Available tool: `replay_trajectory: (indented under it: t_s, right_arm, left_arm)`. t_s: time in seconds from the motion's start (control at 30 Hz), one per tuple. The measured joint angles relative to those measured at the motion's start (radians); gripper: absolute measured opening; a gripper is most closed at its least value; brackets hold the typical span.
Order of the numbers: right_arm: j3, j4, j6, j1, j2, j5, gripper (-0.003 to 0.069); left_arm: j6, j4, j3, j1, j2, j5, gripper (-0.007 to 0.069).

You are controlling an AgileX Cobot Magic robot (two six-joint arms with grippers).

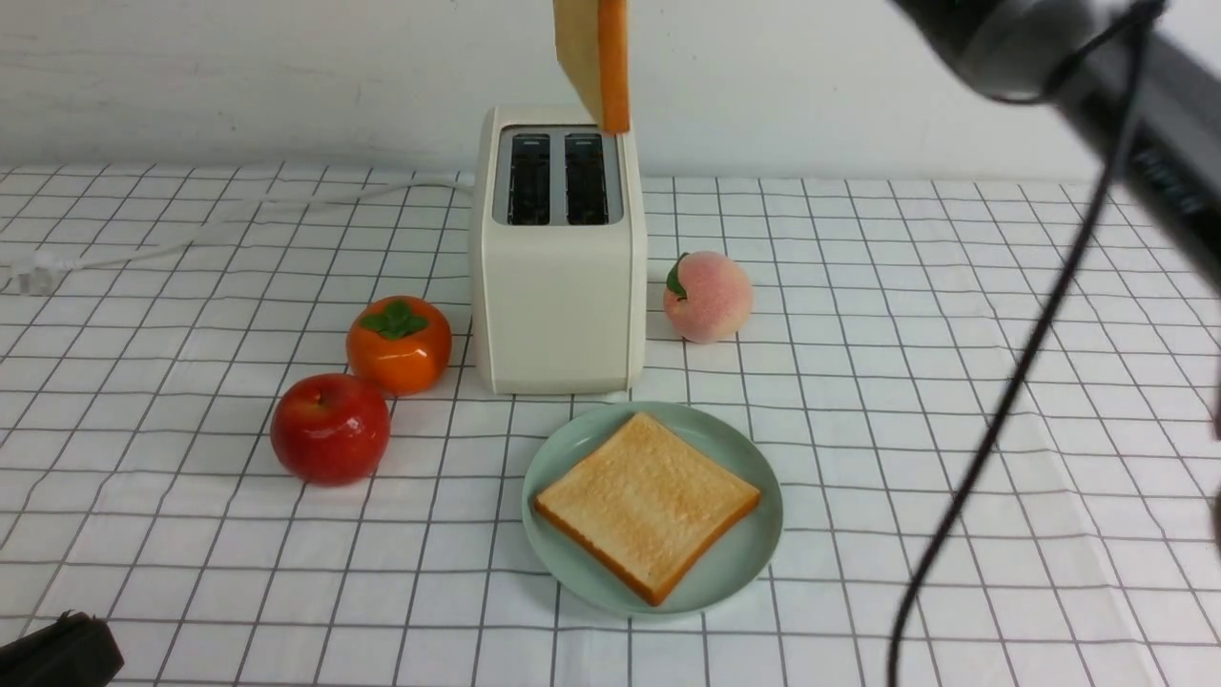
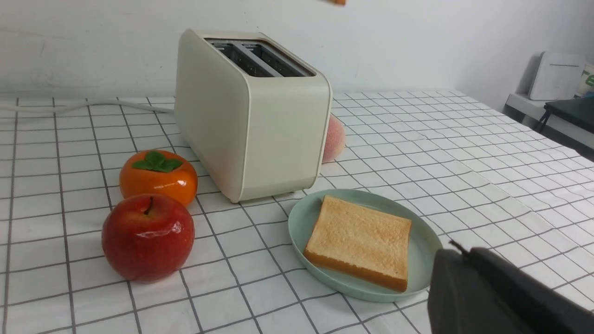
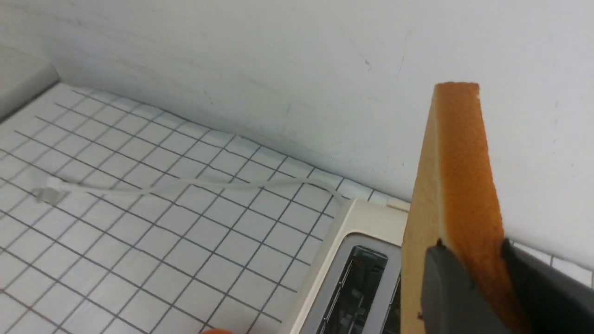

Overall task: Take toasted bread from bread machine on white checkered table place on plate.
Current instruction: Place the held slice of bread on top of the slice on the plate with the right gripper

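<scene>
Top centre, our right gripper (image 3: pixel 487 273) pinches porous, orange-crusted toast (image 1: pixel 610 67), jaws a slice apart; our left gripper (image 2: pixel 482 278), lower left, is closed, empty

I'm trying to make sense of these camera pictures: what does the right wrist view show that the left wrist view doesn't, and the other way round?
Only the right wrist view: the right hand gripping a slice of toast by its crust, and the plug on the cord.

Only the left wrist view: the plate with toast lying on it, the apple and the peach.

Both: the toaster with its slots, its cord, the checkered table and the wall.
</scene>
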Motion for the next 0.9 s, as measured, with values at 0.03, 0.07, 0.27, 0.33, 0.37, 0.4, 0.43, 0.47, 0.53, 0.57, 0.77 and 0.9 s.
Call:
replay_trajectory:
  t_s: [0.03, 0.07, 0.27, 0.33, 0.37, 0.4, 0.43, 0.47, 0.53, 0.57, 0.77, 0.9]
  right_arm:
    - [0.0, 0.006, -0.004, 0.0, -0.006, 0.006, 0.0118]
    - [-0.002, 0.031, -0.05, 0.0, -0.055, 0.07, 0.0118]
    - [-0.006, 0.096, -0.184, 0.0, -0.168, 0.38, 0.0118]
    - [-0.005, 0.101, -0.214, 0.0, -0.192, 0.415, 0.0118]
    - [0.0, 0.103, -0.218, 0.0, -0.204, 0.415, 0.0118]
    - [0.012, 0.105, -0.221, 0.0, -0.212, 0.415, 0.0118]
    - [0.042, 0.106, -0.223, 0.0, -0.233, 0.415, 0.0118]
    - [0.08, 0.113, -0.225, 0.0, -0.254, 0.415, 0.0118]
    - [0.15, 0.117, -0.225, 0.0, -0.293, 0.415, 0.0118]
    - [0.241, 0.118, -0.225, 0.0, -0.326, 0.414, 0.0118]
    - [0.733, 0.26, -0.211, -0.05, -0.507, 0.263, 0.0116]
    - [1.146, 0.61, -0.362, -0.097, -0.602, -0.039, 0.0115]
  left_arm:
    - [0.0, 0.0, 0.0, 0.0, 0.0, 0.0, 0.0]
    - [0.0, 0.0, 0.0, 0.0, 0.0, 0.0, 0.0001]
    - [0.0, 0.0, 0.0, 0.0, 0.0, 0.0, 0.0005]
    - [0.0, 0.0, 0.0, 0.0, 0.0, 0.0, 0.0005]
    - [0.0, 0.0, 0.0, 0.0, 0.0, 0.0, 0.0005]
    - [0.0, 0.0, 0.0, 0.0, 0.0, 0.0, 0.0005]
    - [0.0, 0.0, 0.0, 0.0, 0.0, 0.0, 0.0005]
    - [0.0, 0.0, 0.0, 0.0, 0.0, 0.0, 0.0005]
    - [0.0, 0.0, 0.0, 0.0, 0.0, 0.0, 0.0005]
    - [0.0, 0.0, 0.0, 0.0, 0.0, 0.0, 0.0005]
    - [0.0, 0.0, 0.0, 0.0, 0.0, 0.0, 0.0008]
    - [0.0, 0.0, 0.0, 0.0, 0.0, 0.0, 0.0012]
